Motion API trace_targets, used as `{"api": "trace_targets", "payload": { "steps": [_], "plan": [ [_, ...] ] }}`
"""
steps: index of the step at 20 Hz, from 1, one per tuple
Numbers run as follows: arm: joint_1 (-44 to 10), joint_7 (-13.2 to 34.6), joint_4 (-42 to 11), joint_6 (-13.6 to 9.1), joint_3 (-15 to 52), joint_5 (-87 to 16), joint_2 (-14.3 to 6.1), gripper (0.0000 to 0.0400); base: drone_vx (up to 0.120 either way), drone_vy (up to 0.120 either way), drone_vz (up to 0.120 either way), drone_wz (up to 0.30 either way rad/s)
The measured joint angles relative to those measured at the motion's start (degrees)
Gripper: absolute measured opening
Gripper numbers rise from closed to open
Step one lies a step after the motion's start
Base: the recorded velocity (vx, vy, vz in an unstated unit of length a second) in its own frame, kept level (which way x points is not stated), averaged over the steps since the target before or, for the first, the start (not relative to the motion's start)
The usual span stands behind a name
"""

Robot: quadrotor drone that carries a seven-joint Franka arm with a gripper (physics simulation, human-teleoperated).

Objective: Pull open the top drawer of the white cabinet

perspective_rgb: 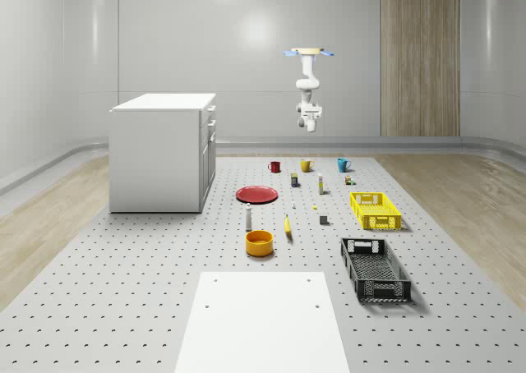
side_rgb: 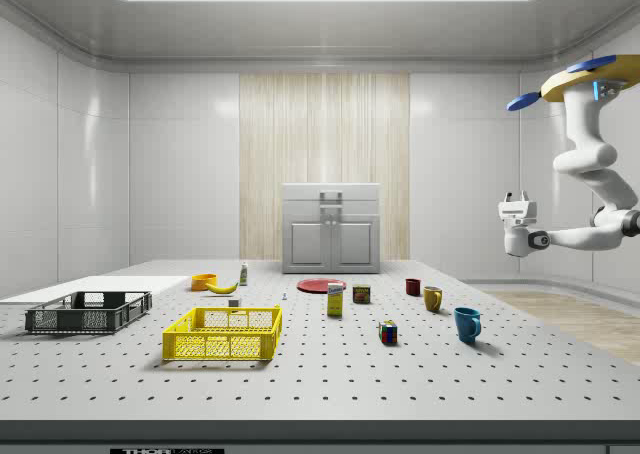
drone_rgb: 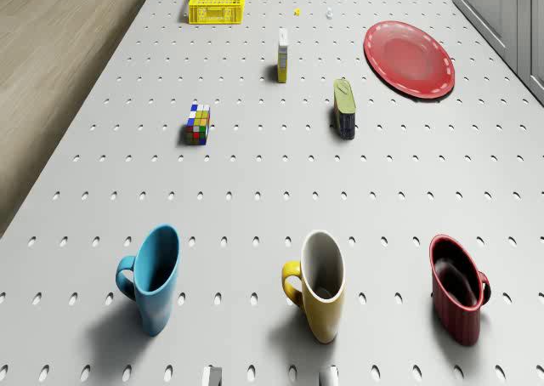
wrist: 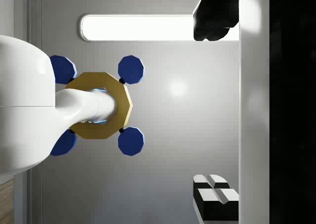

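The white cabinet (perspective_rgb: 160, 155) stands on the tabletop (perspective_rgb: 123, 291) at the whole-scene view's left, near the far end. Its front faces that view's right, toward the row of small things. In the side view the cabinet (side_rgb: 331, 229) faces the camera squarely from the far end of the tabletop. The top drawer (side_rgb: 331, 193) is a low, wide strip just under the cabinet's top. Its long axis runs level across the front, and it sits flush with the panels below, so it is shut. In the whole-scene view the top drawer (perspective_rgb: 211, 110) shows edge-on as a thin band.

The drone (perspective_rgb: 310, 52) hovers high in the air over the far end of the tabletop, well apart from the cabinet. The arm hangs below the drone and folds back, so the end effector (side_rgb: 515, 202) points upward. In the whole-scene view the end effector (perspective_rgb: 310, 127) hangs above the mugs.

The wrist view looks up at the drone (wrist: 101, 105) and the ceiling light. There the end effector (wrist: 217, 108) has its two fingertips (wrist: 215, 194) set far apart with nothing between them, so it is wide open.

Below the drone stand a blue mug (drone_rgb: 157, 275), a yellow mug (drone_rgb: 319, 284) and a red mug (drone_rgb: 459, 288). A red plate (drone_rgb: 409, 59) lies beyond them, near the cabinet's base.
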Motion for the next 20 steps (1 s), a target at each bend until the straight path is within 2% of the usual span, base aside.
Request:
{"api": "trace_targets", "payload": {
  "steps": [4,10,15,20],
  "plan": [
    [-0.11,-0.07,4.85,-3.95,0.06,0.04,0.72,0.0332,0.000,0.000,0.000,0.000],
    [-0.23,-0.12,11.83,-8.32,0.13,0.09,3.06,0.0311,0.000,0.000,0.000,0.000],
    [-0.29,-0.14,15.24,-10.21,0.17,0.11,4.36,0.0307,0.000,0.000,0.000,0.000],
    [-0.35,-0.16,16.57,-10.85,0.20,0.13,4.83,0.0305,0.000,0.000,0.000,0.000]
  ]
}}
